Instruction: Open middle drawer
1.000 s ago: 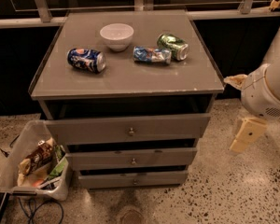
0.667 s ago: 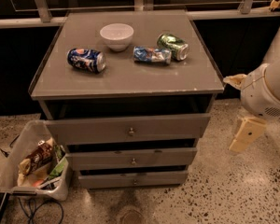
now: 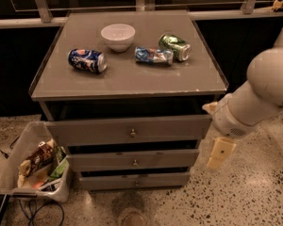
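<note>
The middle drawer (image 3: pixel 132 160) is a wide, shallow grey front with a small round knob (image 3: pixel 135 162). It sits between the taller top drawer (image 3: pixel 129 130) and the smaller bottom drawer (image 3: pixel 134 180), and looks pushed in. My gripper (image 3: pixel 210 135) is at the cabinet's right side, level with the top and middle drawers. Its cream fingers are spread: one fingertip (image 3: pixel 208 108) is by the top drawer's right end, and the other finger (image 3: pixel 220 153) hangs down right of the middle drawer. It holds nothing and is well right of the knob.
The grey cabinet top (image 3: pixel 127 79) holds a white bowl (image 3: pixel 118 36), a blue can (image 3: pixel 87 60), a crushed can (image 3: pixel 153 55) and a green can (image 3: pixel 175 46), all lying down except the bowl. A bin of trash (image 3: pixel 35 166) stands on the speckled floor at the left.
My arm and gripper have moved left and slightly down, closer to the cabinet's right side. The drawers and the things on top have not moved.
</note>
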`<move>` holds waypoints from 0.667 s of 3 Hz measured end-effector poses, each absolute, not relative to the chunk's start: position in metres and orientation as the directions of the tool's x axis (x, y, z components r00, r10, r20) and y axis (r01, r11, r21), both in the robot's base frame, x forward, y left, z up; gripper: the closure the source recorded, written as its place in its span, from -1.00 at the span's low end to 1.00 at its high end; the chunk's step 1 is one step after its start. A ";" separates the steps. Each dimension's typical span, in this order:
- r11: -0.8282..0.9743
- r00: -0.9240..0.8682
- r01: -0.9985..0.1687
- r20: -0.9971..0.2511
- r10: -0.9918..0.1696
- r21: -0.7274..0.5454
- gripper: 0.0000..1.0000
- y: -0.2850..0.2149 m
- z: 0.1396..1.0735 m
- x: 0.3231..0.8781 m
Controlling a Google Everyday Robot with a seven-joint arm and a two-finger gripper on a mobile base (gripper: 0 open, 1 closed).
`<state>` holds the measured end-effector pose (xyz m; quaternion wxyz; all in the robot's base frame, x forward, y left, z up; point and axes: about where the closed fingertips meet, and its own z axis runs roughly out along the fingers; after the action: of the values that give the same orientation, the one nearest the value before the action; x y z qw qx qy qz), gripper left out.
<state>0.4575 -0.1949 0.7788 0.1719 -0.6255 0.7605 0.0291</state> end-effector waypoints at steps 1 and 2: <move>0.221 -0.166 -0.967 -0.346 -0.924 -0.125 -1.00 -0.183 0.716 0.462; 0.226 -0.147 -0.964 -0.427 -0.892 -0.141 -1.00 -0.175 0.673 0.459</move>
<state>0.4587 -0.1746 0.6735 0.2155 -0.6167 0.7526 0.0831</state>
